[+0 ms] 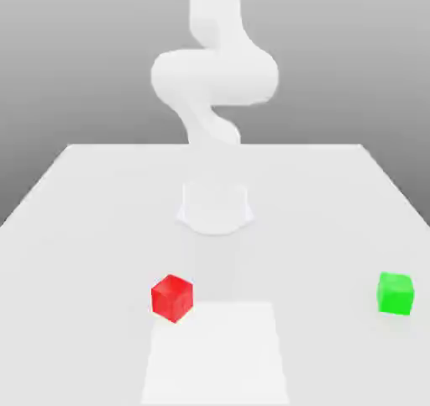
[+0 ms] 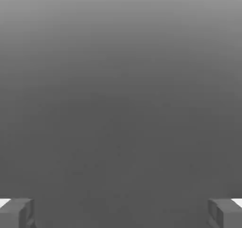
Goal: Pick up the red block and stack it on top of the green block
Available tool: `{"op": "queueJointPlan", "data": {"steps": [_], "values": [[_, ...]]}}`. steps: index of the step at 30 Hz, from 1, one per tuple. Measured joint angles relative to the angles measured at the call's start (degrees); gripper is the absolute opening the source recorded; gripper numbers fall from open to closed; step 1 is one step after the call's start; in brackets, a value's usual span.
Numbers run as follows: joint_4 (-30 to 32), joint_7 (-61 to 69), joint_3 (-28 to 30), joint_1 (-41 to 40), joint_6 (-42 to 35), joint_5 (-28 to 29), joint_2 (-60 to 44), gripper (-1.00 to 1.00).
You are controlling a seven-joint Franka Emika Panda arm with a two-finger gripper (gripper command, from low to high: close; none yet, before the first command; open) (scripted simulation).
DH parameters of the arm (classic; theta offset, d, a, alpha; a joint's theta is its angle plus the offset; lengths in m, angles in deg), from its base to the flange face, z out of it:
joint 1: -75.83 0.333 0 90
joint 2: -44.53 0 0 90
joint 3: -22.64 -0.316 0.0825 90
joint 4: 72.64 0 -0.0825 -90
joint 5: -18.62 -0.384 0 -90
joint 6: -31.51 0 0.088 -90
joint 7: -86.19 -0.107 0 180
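Pale bench [image 1: 84, 194] under grey backdrop: the red block [image 1: 172, 297] sits toward the exterior view's left, the green block [image 1: 395, 293] well apart on the right. The claw [image 2: 121, 213] spreads wide, empty, seemingly above both, red block probably nearer.
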Motion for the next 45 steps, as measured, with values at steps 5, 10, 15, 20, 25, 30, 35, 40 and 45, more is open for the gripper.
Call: {"op": "queueJointPlan", "data": {"steps": [5, 10, 15, 20, 25, 30, 35, 40, 45], "values": [[9.10, -4.89, -0.09, -3.08, 6.80, -0.15, -8.25, 0.00], [18.37, -10.05, -0.26, -6.13, 13.58, -0.17, -16.54, 0.00], [28.56, -16.09, -0.35, -9.41, 21.22, 0.02, -26.18, 0.00], [32.27, -19.44, 0.30, -11.05, 34.42, 0.00, -43.18, 0.00], [31.39, -19.50, 0.20, -11.13, 41.60, -0.18, -51.66, -1.00], [31.27, -19.70, 0.17, -11.19, 42.39, -0.01, -52.53, -1.00], [32.33, -19.75, -0.02, -11.42, 35.96, 0.13, -45.04, -1.00], [33.17, -18.15, -0.46, -10.52, 28.02, 0.14, -36.26, -1.00], [30.32, -6.88, -3.53, -4.05, 25.41, 0.24, -36.52, -1.00]]}}
